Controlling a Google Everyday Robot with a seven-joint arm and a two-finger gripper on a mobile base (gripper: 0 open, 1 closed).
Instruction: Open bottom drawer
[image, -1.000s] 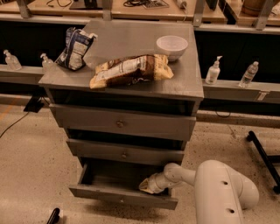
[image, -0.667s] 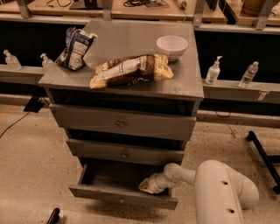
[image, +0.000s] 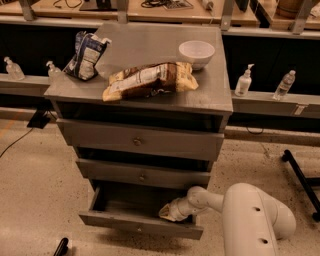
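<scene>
The grey chest (image: 210, 100) has three drawers. The bottom drawer (image: 140, 224) is pulled out, its dark inside showing, with a small knob on its low front. The middle drawer (image: 142, 175) and the taller top drawer (image: 137, 141) sit further in. My white arm (image: 252, 220) reaches from the lower right. My gripper (image: 169, 212) is inside the right part of the bottom drawer, just behind its front panel.
On the chest top lie a brown chip bag (image: 150, 80), a blue-white bag (image: 86, 55) and a white bowl (image: 196, 52). Bottles (image: 243, 81) stand on the ledge behind. A black stand leg (image: 300, 175) is at the right, a dark object (image: 61, 247) on the floor lower left.
</scene>
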